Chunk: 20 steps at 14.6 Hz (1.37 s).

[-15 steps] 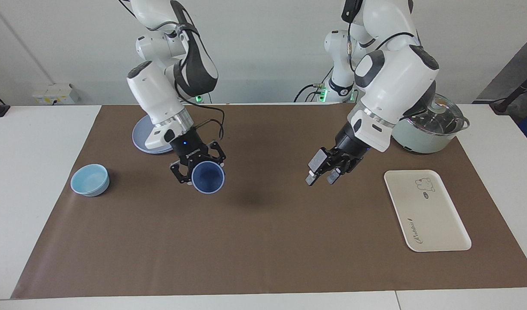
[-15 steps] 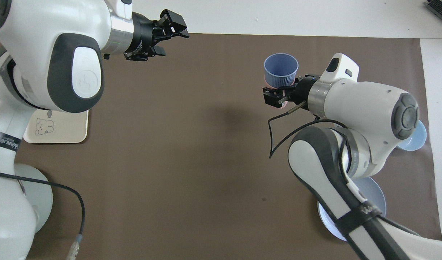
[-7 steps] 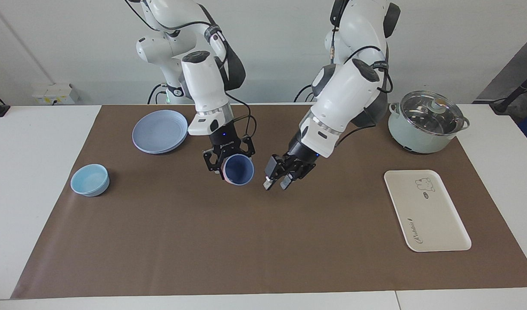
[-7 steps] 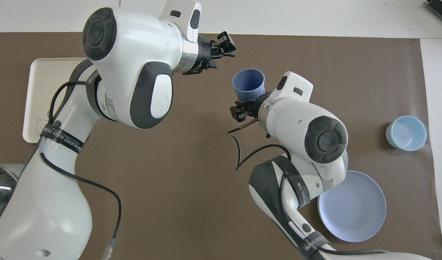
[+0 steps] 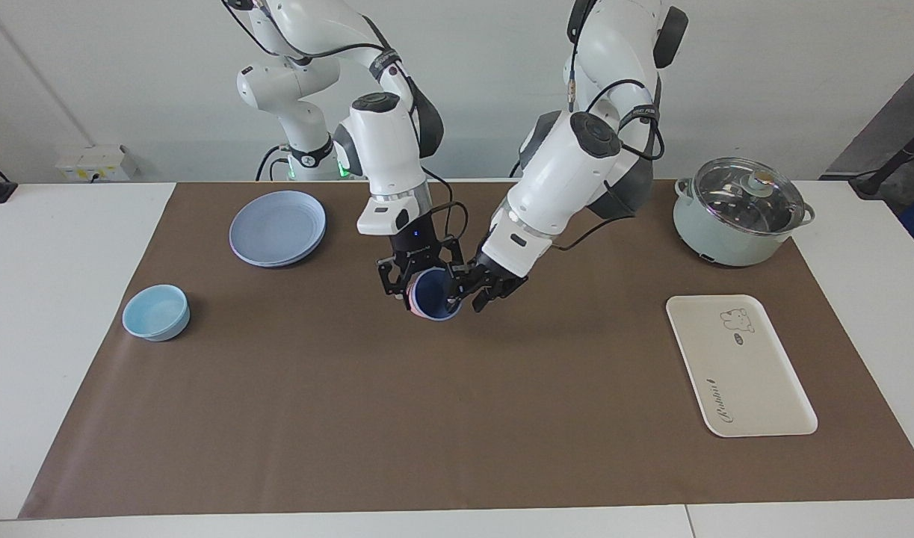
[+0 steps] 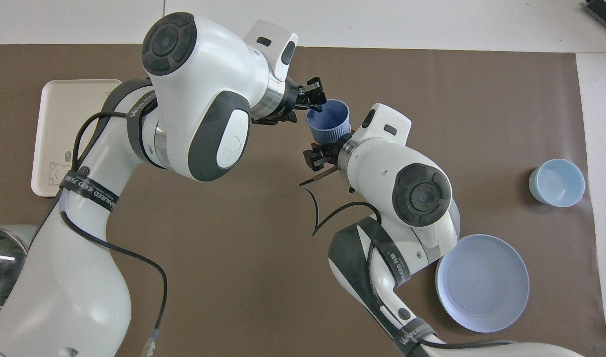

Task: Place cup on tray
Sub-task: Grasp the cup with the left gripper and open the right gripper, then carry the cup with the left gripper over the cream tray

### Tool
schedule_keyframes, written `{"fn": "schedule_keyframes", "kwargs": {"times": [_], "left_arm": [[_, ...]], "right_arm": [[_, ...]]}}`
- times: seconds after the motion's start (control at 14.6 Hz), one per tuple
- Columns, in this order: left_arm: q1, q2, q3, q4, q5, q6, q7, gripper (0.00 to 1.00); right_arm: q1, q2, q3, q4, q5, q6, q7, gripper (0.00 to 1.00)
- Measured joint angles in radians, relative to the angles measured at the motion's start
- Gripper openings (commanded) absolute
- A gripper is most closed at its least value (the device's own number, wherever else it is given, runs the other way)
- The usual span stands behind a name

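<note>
The periwinkle-blue cup point(image 5: 434, 300) point(image 6: 327, 119) hangs tilted over the middle of the brown mat, its mouth facing away from the robots. My right gripper point(image 5: 419, 288) point(image 6: 325, 148) is shut on its lower part, where a sliver of pink shows against the base. My left gripper point(image 5: 460, 293) point(image 6: 316, 99) has reached in from the tray's end and is at the cup's rim, still part open. The cream tray point(image 5: 740, 373) point(image 6: 65, 114) lies flat near the left arm's end of the mat with nothing on it.
A round blue plate point(image 5: 277, 228) point(image 6: 481, 282) and a light-blue bowl point(image 5: 156, 311) point(image 6: 556, 182) lie toward the right arm's end. A lidded pale-green pot point(image 5: 740, 217) stands nearer the robots than the tray.
My right arm carried the cup toward the mat's middle. My left gripper swung in from the tray's end, met the cup and began to close at its rim.
</note>
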Motion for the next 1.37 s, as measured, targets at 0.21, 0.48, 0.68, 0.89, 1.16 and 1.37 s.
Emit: {"fn": "schedule_keyframes", "kwargs": {"times": [0.21,0.48,0.68,0.89,1.16,1.37], "left_arm": [[-0.003,-0.002,-0.027,0.000,-0.001,-0.043,0.018,0.38],[-0.003,-0.006,-0.040,0.000,-0.008,-0.070,0.018,0.00],[0.000,-0.006,-0.030,0.000,-0.012,-0.068,0.017,0.00],[0.009,-0.007,-0.032,0.002,-0.021,-0.073,0.017,0.00],[0.029,-0.009,-0.028,0.021,-0.030,-0.074,0.017,0.00],[0.095,-0.023,-0.022,0.058,-0.033,-0.103,0.017,0.00]], "right_arm": [[0.000,0.000,0.000,0.001,-0.001,-0.002,0.000,0.00],[-0.002,0.000,-0.005,0.002,-0.006,-0.006,0.000,0.00],[0.001,-0.001,-0.003,0.003,-0.007,-0.013,0.000,0.00],[0.002,0.000,-0.003,0.005,-0.007,-0.013,0.000,0.00],[0.002,0.005,-0.003,0.009,-0.007,-0.013,0.000,0.00],[0.003,0.011,-0.003,0.013,-0.007,-0.012,0.000,0.00]]}}
